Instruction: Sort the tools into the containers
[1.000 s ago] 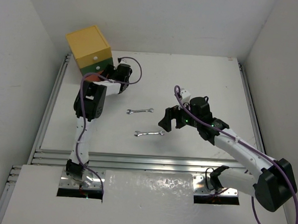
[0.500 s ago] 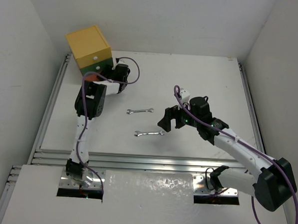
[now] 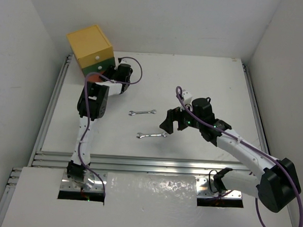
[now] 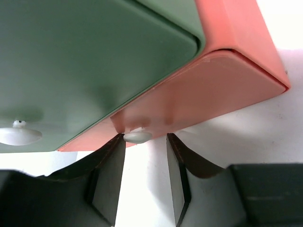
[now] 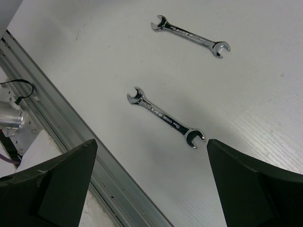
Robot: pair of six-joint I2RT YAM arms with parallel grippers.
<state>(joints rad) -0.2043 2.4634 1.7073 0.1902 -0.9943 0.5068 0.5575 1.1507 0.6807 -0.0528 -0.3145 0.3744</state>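
**Left claw** (image 4: 142,158): jaws part-open, gripping nothing, straddling white knob (image 4: 137,137) of orange-red drawer (image 4: 213,80). Knob just ahead of fingertips, off-centre toward one finger; contact possible, view too tight to tell. Green drawer (image 4: 85,56) above claw.

**Risk:** shallow bite on small knob, pads slip off on pull. Off-centre closing may shove the stack instead of opening the drawer.

**Right claw** (image 5: 150,156): jaws wide, empty. Nearer wrench (image 5: 165,118) flat on worktop (image 5: 260,94), below claw, between fingers. Farther wrench (image 5: 190,36) beyond, ahead.

**Risk:** thin flat wrench, fingers may skid over it.
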